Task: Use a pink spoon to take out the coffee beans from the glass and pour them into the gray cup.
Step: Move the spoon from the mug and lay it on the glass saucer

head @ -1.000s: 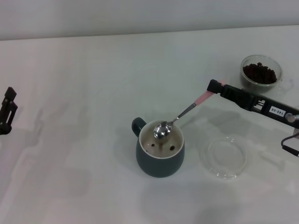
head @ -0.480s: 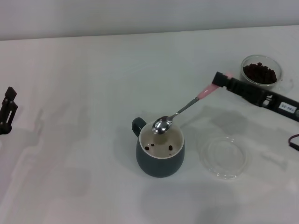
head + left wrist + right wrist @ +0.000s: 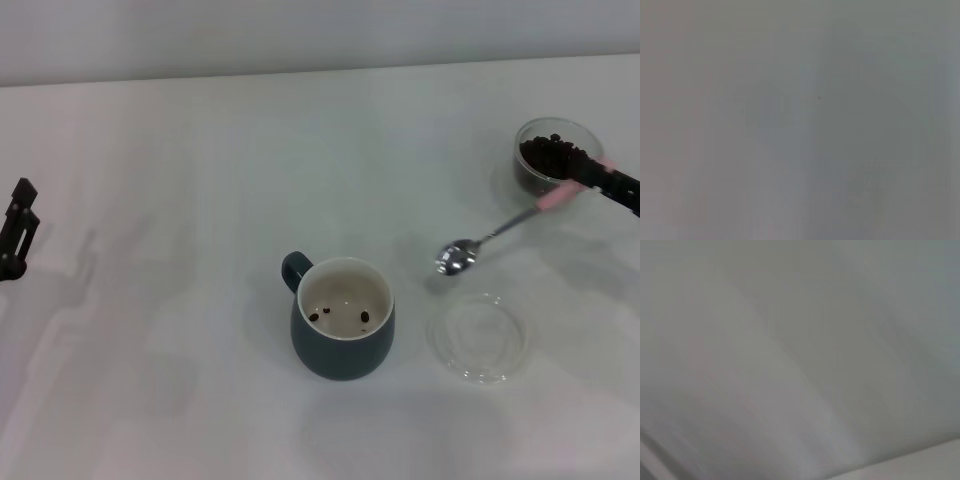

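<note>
The gray cup [image 3: 343, 332] stands at the table's middle with a few coffee beans [image 3: 364, 317] on its cream bottom. My right gripper [image 3: 580, 174] is shut on the pink spoon [image 3: 500, 233] by its pink handle end, at the right edge. The spoon's empty metal bowl [image 3: 456, 257] hangs to the right of the cup. Just behind the gripper sits the glass [image 3: 558, 155], holding a dark heap of coffee beans [image 3: 550, 152]. Far off at the left edge is my left gripper [image 3: 16, 228], parked. Both wrist views show only blank surface.
A flat clear glass dish [image 3: 479, 337] lies on the table to the right of the cup, below the spoon's bowl. The white table [image 3: 180, 200] stretches bare to the left and back.
My right gripper has carried the spoon away from over the cup, to the right and back toward the glass. The spoon's bowl now hangs outside the cup. Beans lie in the cup.
</note>
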### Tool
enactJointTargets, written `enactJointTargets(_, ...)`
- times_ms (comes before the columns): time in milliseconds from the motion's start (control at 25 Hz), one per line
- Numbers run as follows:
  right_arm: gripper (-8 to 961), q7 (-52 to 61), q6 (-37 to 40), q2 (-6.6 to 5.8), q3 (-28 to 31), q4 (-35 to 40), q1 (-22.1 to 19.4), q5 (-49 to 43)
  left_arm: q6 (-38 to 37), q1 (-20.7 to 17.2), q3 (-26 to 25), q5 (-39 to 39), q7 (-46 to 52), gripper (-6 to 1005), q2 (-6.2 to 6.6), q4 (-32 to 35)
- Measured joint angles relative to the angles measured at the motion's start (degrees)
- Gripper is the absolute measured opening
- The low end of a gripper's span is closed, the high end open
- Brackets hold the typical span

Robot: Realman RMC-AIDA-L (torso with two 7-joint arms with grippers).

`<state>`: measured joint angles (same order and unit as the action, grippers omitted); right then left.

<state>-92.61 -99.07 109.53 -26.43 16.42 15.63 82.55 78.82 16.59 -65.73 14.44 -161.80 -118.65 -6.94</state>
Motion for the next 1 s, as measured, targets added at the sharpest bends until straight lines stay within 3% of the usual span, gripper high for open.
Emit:
enactJointTargets(240,154,-0.13,3.01,-1.05,-0.92,0.37,-2.14,-1.21,-0.57,0.78,-0.1,0.0,0.0,518,0.08,0.0)
enactJointTargets(680,154,-0.11,9.13,-1.05,-1.06,0.63,-3.47,-5.72,-0.84,2.49,-0.21,0.1,-0.05,518,0.18,1.25)
enactJointTargets(1000,154,0.31,10.3,-0.29,-1.03,0.63,-3.21,-7.03,-1.59,3.03,-0.47,0.15,-0.08,518,0.17,1.41)
